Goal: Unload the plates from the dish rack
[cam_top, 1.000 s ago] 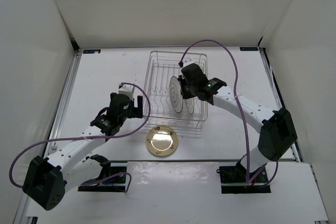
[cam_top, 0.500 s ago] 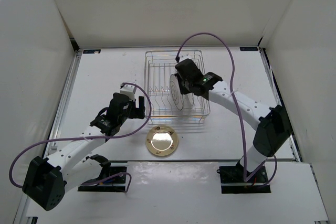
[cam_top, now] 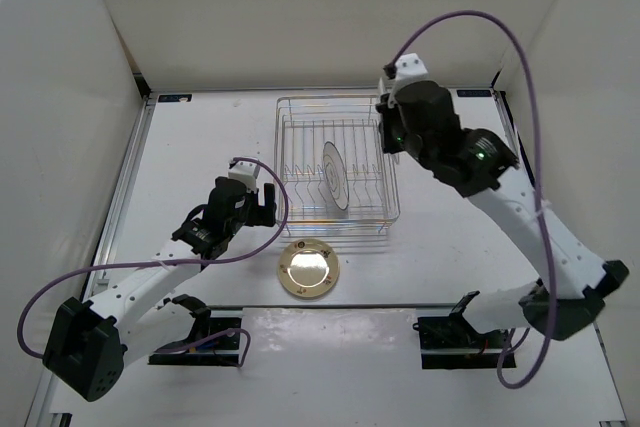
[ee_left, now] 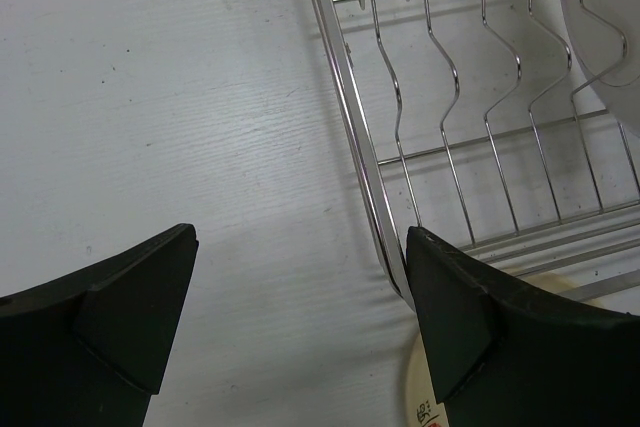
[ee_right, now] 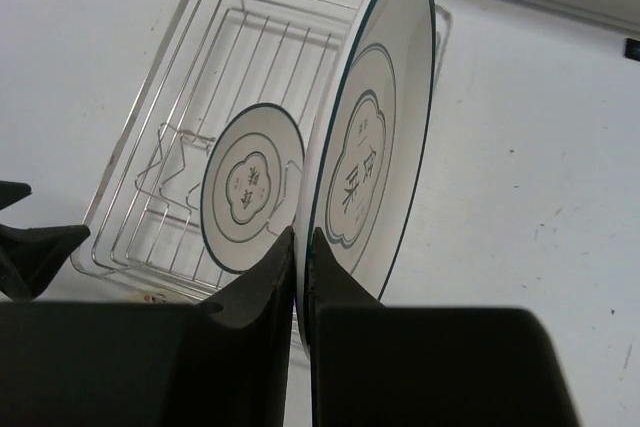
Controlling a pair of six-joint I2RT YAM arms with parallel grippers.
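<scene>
The silver wire dish rack (cam_top: 300,137) stands at the table's middle. One white plate (cam_top: 335,175) with dark rings stands upright in its dividers, also in the right wrist view (ee_right: 250,187). My right gripper (ee_right: 300,247) is shut on the rim of the other white plate (ee_right: 375,147) and holds it on edge, high above the rack's right side; in the top view my wrist (cam_top: 420,117) hides it. The golden-tan plate (cam_top: 309,268) lies flat in front of the rack. My left gripper (cam_top: 262,202) is open and empty by the rack's left front corner (ee_left: 350,117).
White walls close the table on the left, back and right. The right arm's purple cable (cam_top: 500,37) loops high above the back right. In the left wrist view the tan plate's edge (ee_left: 420,402) shows beside the right finger (ee_left: 470,317).
My right gripper has lifted one white plate up out of the rack and carried it up and to the right. The rack's back end shifted slightly left. The left arm has barely moved.
</scene>
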